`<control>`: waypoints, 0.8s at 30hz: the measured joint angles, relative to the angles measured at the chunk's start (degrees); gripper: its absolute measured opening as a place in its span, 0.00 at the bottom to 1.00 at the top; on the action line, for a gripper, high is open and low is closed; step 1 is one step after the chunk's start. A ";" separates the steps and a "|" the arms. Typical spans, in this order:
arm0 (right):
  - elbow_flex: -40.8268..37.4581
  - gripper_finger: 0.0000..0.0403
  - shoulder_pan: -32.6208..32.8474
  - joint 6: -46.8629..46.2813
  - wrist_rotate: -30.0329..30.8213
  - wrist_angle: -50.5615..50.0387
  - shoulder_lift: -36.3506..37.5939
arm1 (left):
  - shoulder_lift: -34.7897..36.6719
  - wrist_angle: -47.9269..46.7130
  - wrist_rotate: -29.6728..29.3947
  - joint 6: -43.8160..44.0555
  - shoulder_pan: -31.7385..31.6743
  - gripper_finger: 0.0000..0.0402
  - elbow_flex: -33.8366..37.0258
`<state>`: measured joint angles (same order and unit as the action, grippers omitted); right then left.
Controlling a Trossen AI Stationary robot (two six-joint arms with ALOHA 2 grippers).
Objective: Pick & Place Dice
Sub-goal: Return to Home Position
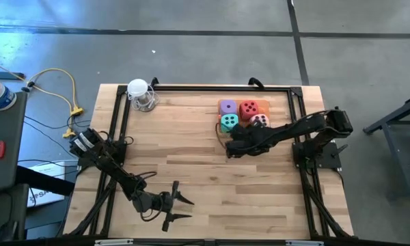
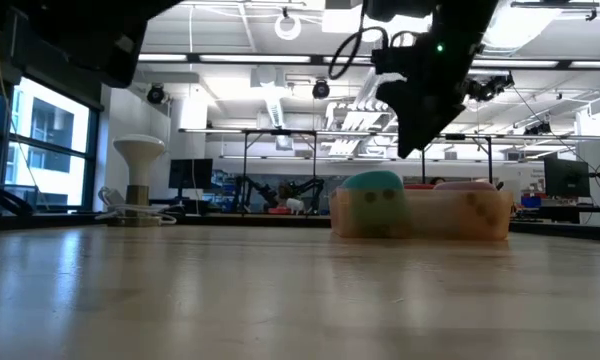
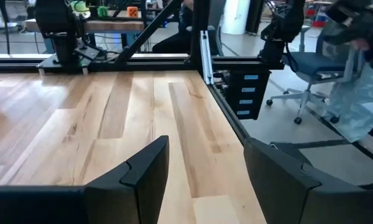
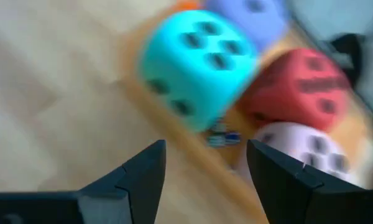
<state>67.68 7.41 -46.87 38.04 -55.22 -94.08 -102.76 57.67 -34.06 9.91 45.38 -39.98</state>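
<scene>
Four dice sit close together in a shallow orange tray (image 1: 264, 106) at the table's far right: purple (image 1: 227, 106), red (image 1: 249, 109), teal (image 1: 229, 123) and pink (image 1: 260, 121). In the right wrist view the teal and pink dice are nearest, with the purple (image 4: 248, 12) and red dice behind them. My right gripper (image 1: 231, 147) is open and empty, above the table just on the tray's near side, pointing at the teal die (image 2: 372, 183). My left gripper (image 1: 181, 208) is open and empty near the table's front edge.
A white bulb-shaped object (image 1: 140, 92) on a clear base stands at the table's far left corner. Black frame rails (image 1: 205, 87) run along the table's edges. Bare wood lies between the two grippers. A yellow cable (image 1: 61, 85) lies off the table on the left.
</scene>
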 joint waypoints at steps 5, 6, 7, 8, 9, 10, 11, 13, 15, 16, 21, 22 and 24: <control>0.00 0.51 0.69 1.93 -2.20 4.78 0.00 | 0.00 -0.26 0.01 0.00 -0.70 0.50 0.01; 0.00 0.49 0.65 1.94 -2.14 4.80 0.00 | 0.00 -0.59 -0.24 0.00 -0.76 0.49 0.01; 0.00 0.46 0.64 1.92 -2.21 4.53 0.15 | 0.04 -1.37 -0.50 -0.02 -0.97 0.48 0.01; -0.02 0.42 0.58 1.86 -2.48 4.06 0.55 | 0.09 -2.34 -0.76 0.01 -1.21 0.46 0.01; -0.02 0.37 0.58 1.77 -2.69 3.57 1.02 | 0.26 -3.68 -1.22 0.28 -1.42 0.43 0.01; -0.02 0.31 0.58 1.85 -2.86 3.29 1.25 | 0.51 -4.99 -1.76 0.92 -1.70 0.41 0.02; 0.02 0.25 0.63 2.00 -3.06 2.83 1.36 | 0.98 -6.31 -1.86 2.10 -2.09 0.37 0.03; 0.00 0.11 1.14 2.08 -3.30 0.96 1.53 | 2.56 -8.41 -1.80 4.17 -2.75 0.28 0.03; -0.04 0.03 1.99 1.72 -2.71 -1.22 1.93 | 5.29 -12.01 -0.09 4.33 -3.84 0.18 0.03; -0.04 0.02 2.45 0.76 -2.00 -1.65 2.19 | 7.02 -14.79 1.24 4.18 -4.37 0.12 0.03; -0.02 0.00 5.11 -1.55 -1.09 -4.92 5.94 | 17.49 -30.59 3.70 7.35 -8.37 0.02 0.03; -0.02 0.00 5.91 -1.80 -0.85 -5.90 7.19 | 19.61 -33.08 3.66 7.52 -9.24 0.02 0.03; -0.02 0.00 7.91 -2.67 0.51 -7.91 9.57 | 24.05 -37.51 3.67 6.85 -11.13 0.02 0.03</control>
<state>67.66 15.32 -49.53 38.56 -63.13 -84.51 -78.71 20.16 -30.39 16.76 34.25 -39.94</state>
